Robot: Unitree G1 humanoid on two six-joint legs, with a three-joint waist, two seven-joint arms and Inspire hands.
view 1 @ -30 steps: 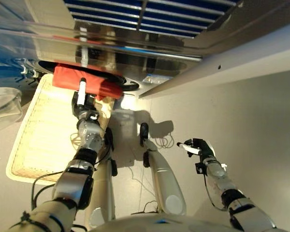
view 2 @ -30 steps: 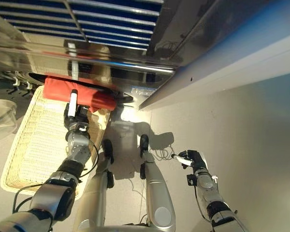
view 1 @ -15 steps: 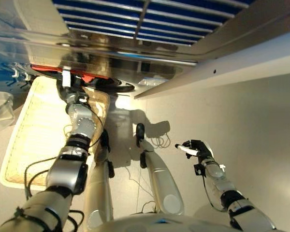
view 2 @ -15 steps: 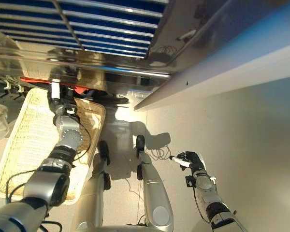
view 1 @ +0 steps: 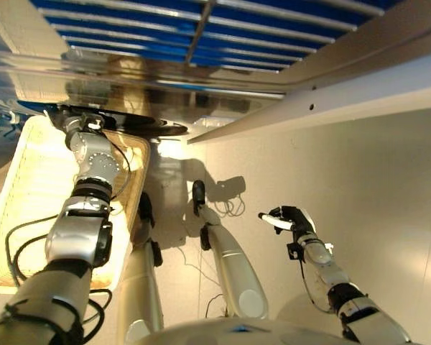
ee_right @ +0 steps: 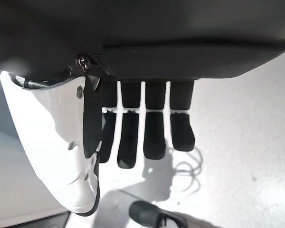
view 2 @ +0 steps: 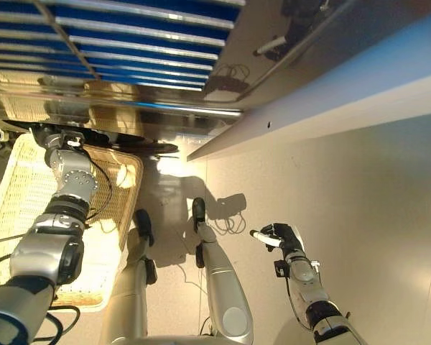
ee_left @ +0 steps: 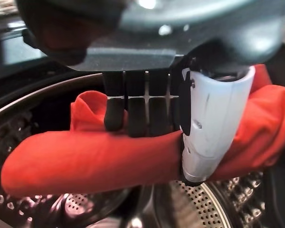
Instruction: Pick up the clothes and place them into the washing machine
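The left hand (ee_left: 147,102) is reaching into the dark round mouth of the washing machine (view 1: 140,128) at the far left, its fingers and white-covered thumb curling round a bright red cloth garment (ee_left: 90,159); in the left wrist view that garment is hanging across the hand just above the perforated steel drum (ee_left: 228,202), so it is inside the opening but not yet let go. A second ago the red garment was showing plainly in the head views, draped over the far end of the pale woven wicker basket (view 1: 29,187) below the machine's rim; half a second ago only a strip of it was showing; now it is gone from both eye views, and the hand itself is passing under the rim there; the whole picture has also been shifting, so part of that is the head turning. This is suggesting the carry is nearly over and that releasing the cloth into the drum is the step in hand. The right hand (view 1: 291,219) is hanging idle over the bare pale floor (view 1: 373,180) at the near right, well apart from the machine, its fingers relaxed and holding nothing.
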